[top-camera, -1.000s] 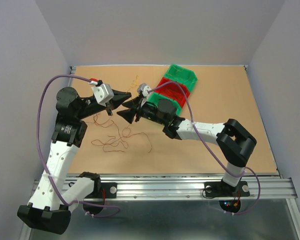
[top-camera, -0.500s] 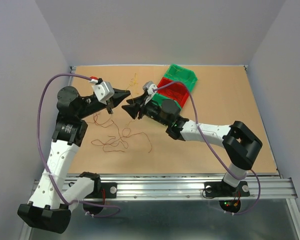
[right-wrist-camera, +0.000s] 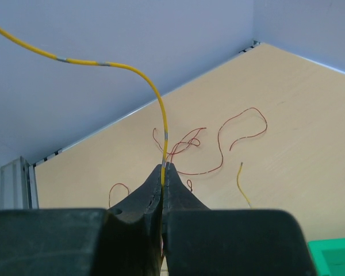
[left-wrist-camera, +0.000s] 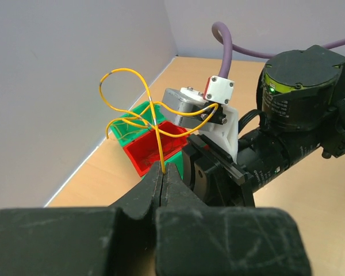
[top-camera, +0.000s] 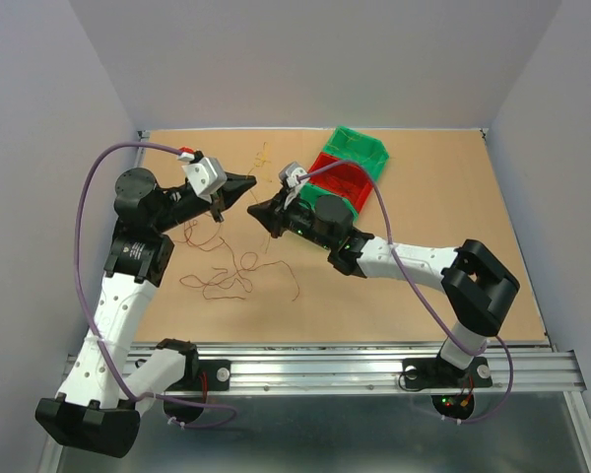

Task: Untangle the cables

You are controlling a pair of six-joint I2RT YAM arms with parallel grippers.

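Note:
A thin yellow cable curls in loops in the air above the table, and both grippers pinch it. My left gripper is shut on one part of it, the strand rising straight out of the closed tips. My right gripper is shut on another part of the yellow cable, which arcs up and to the left. In the top view the left gripper and right gripper hover tip to tip, close together. Several red-brown cables lie loosely tangled on the table below them.
A green bin, a red bin and another green bin partly under the right arm stand at the back middle. A loose yellow cable end lies on the table. Grey walls close the left, back and right sides.
My right gripper has closed on the yellow cable and shifted slightly to the right. The left gripper has barely moved, still shut on the cable.

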